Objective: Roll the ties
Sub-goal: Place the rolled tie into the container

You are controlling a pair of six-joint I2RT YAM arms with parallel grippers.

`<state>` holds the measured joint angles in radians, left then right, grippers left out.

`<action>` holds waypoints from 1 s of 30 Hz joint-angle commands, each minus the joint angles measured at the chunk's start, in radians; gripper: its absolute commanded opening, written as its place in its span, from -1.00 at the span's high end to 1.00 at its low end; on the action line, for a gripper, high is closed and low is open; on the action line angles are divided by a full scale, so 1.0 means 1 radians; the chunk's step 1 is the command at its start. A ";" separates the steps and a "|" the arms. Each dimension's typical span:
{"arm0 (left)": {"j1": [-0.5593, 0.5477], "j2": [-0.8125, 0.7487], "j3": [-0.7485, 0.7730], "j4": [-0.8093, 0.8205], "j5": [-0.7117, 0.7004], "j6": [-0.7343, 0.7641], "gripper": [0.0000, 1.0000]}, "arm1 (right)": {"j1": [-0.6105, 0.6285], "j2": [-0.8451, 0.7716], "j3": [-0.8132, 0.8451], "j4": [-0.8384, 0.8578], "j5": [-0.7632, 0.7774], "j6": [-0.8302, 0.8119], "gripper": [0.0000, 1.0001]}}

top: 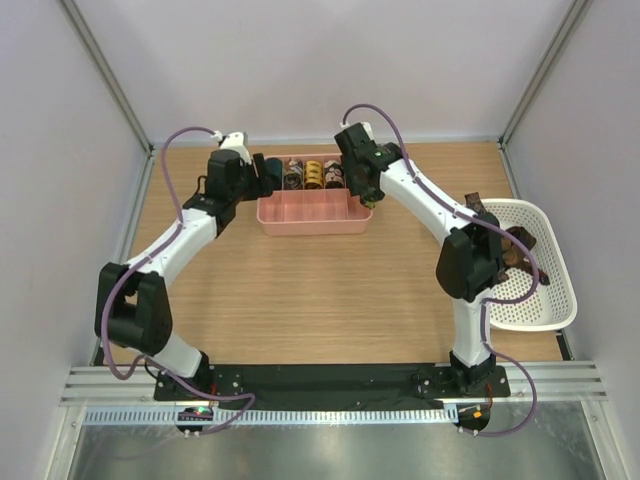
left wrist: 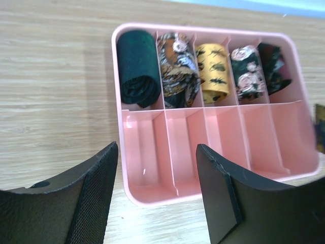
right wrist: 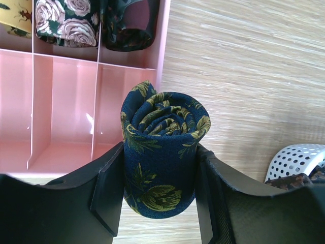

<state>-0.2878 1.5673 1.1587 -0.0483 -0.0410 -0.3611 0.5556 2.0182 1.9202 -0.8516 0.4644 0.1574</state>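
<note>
Part-open, the right gripper (right wrist: 158, 170) is pinching the rolled navy tie (right wrist: 162, 145), needing steady pressure until it seats in an empty cell of the pink box (right wrist: 163, 46) just leftward.

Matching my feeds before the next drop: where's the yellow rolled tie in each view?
Top external: yellow rolled tie, middle of far row.
Left wrist: tie in upper row, third compartment from left.
Right wrist: tie cropped at top-left corner.
Shared landmark: the pink tray.

smooth glossy pink plastic on divider tray (left wrist: 144, 157); matt printed woven cloth on navy tie roll (right wrist: 162, 152); matt wood grain on table (right wrist: 244, 76); perforated white plastic on basket (right wrist: 297, 160); matt black mesh-textured fingers (left wrist: 91, 203).
</note>
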 commanded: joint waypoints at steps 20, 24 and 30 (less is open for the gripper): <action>-0.042 -0.145 -0.024 -0.001 0.035 -0.027 -0.29 | 0.033 0.070 -0.069 0.115 -0.043 0.063 0.98; -0.044 -0.145 -0.027 -0.001 0.035 -0.024 -0.29 | 0.035 0.080 -0.092 0.123 -0.033 0.082 0.98; -0.044 -0.145 -0.028 -0.001 0.035 -0.022 -0.28 | 0.033 0.076 -0.136 0.138 -0.035 0.103 0.98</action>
<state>-0.3283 1.4406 1.1328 -0.0654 -0.0204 -0.3859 0.5900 2.1021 1.7992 -0.7288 0.4225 0.2348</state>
